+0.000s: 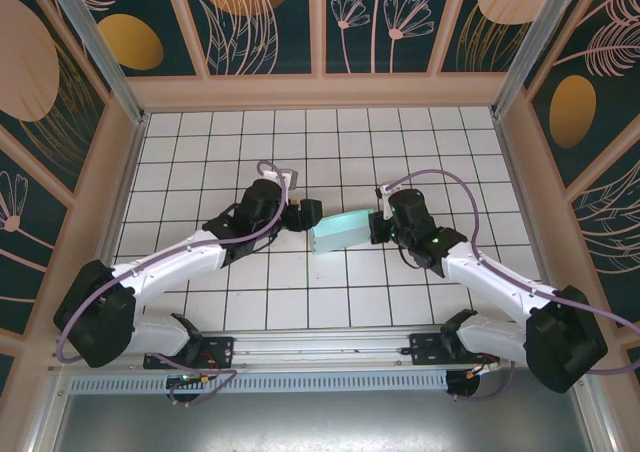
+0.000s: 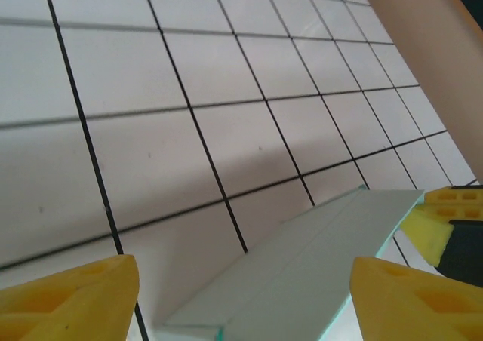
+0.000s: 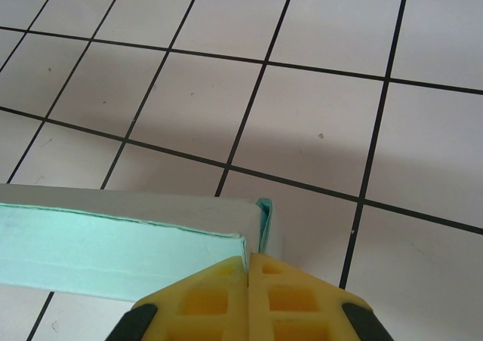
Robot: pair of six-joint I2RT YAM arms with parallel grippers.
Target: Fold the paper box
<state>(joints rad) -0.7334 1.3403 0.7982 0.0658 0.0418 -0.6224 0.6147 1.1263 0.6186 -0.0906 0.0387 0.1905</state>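
The paper box (image 1: pixel 345 229) is a pale mint flat rectangular box held slantwise above the tiled floor at the middle. My right gripper (image 1: pixel 379 227) is at the box's right end. In the right wrist view its yellow fingers (image 3: pixel 219 299) are pressed together, pinching the end wall of the paper box (image 3: pixel 113 239). My left gripper (image 1: pixel 308 215) sits at the box's left end. In the left wrist view the gripper (image 2: pixel 245 277) is open, its yellow fingers (image 2: pixel 68 299) standing wide on either side of the paper box (image 2: pixel 317 250) without touching it.
White tiled floor (image 1: pixel 300 152) with black grid lines, fenced by beige walls (image 1: pixel 320 90) on three sides. A metal rail (image 1: pixel 320 347) carries the arm bases at the near edge. The right gripper's yellow fingertips (image 2: pixel 445 209) show at the box's far end in the left wrist view.
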